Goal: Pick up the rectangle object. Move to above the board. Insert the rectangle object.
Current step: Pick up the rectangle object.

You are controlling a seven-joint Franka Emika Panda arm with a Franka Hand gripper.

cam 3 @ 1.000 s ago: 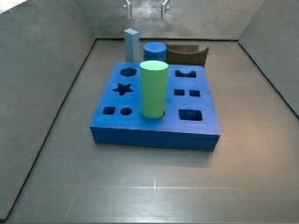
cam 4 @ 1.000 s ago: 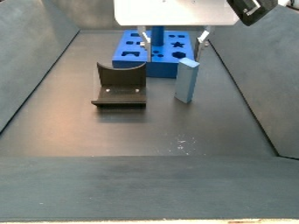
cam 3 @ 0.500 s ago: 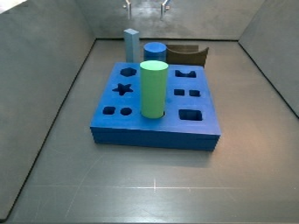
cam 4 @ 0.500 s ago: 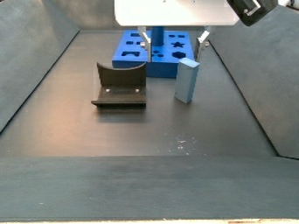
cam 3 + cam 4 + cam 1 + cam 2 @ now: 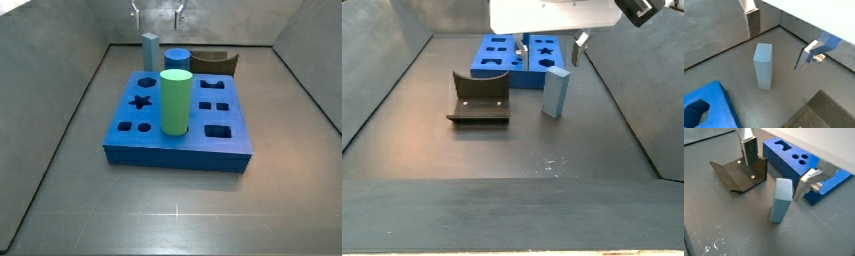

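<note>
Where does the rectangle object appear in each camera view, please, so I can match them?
Wrist view: rectangle object upright on the floor, between the open gripper fingers.
Wrist view: standing beside the fixture.
Side view: behind the board.
Side view: right of the fixture.
Shared landmark: the board.

Bar (image 5: pixel 781 200): light blue, plain faces. Board (image 5: pixel 178 118): royal blue, dark shaped holes in top. Cylinder (image 5: pixel 175 101): bright green. Fixture (image 5: pixel 478 99): dark brown-black. Floor (image 5: pixel 516 150): matte grey. Claw (image 5: pixel 777 31), above the bar: silver fingers (image 5: pixel 807 55), dark pads.
</note>
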